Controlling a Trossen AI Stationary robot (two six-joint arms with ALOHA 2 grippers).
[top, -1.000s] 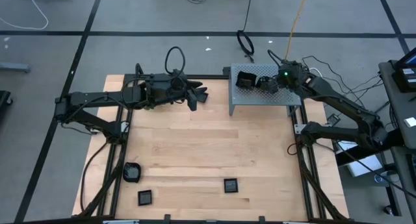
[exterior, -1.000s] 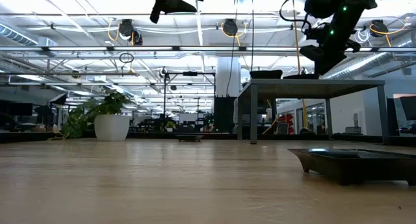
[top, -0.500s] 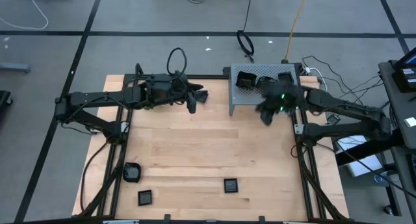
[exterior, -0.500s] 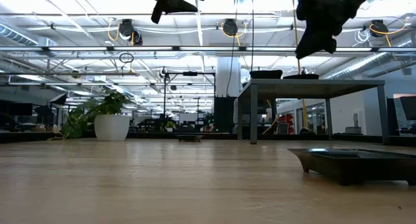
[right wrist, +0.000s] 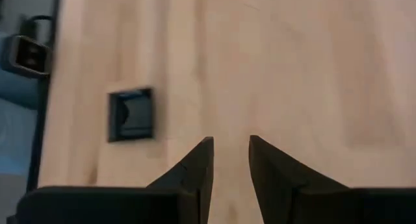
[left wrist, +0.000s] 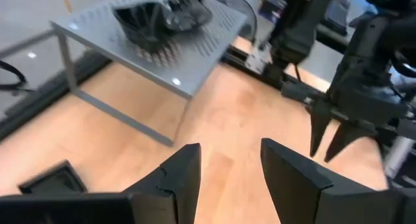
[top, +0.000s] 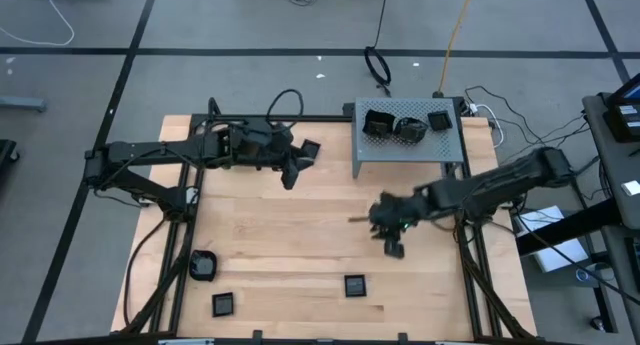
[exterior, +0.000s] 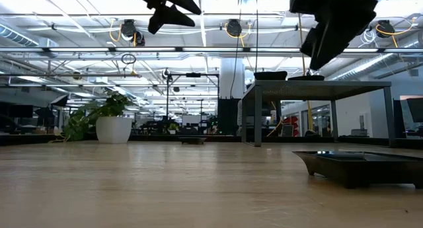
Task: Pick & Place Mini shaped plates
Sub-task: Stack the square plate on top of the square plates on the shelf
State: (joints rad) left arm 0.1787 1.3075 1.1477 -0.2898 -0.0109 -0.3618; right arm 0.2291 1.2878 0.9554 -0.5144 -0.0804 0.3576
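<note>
Nearest the front edge of the wooden tabletop (top: 300, 235) lie three mini shaped plates: a small square plate (top: 224, 305) at the near left, a rounded black plate (top: 203, 266) just beyond it toward the left rail, and another square plate (top: 354, 285) near the front middle, all resting flat and apart from each other. In the low view one dark dish (exterior: 360, 167) sits flat on the wood at the right. Farther in, the right pincer (top: 392, 242) hangs over the tabletop right of centre, above bare wood and apart from the front-middle square plate; in its wrist view its fingers (right wrist: 195, 169) stand a narrow gap apart with nothing between them, and a square plate (right wrist: 132, 113) lies on the wood off to one side. At the far left, the left pincer (top: 292, 171) hovers over the wood, its fingers (left wrist: 185, 175) partly open and empty. At the far right stands the grey perforated metal stand (top: 440, 145), raised on legs, carrying three more black plates: a square one (top: 377, 123), a rounded one (top: 410, 129) touching it, and a small square one (top: 440, 120) a little apart.
</note>
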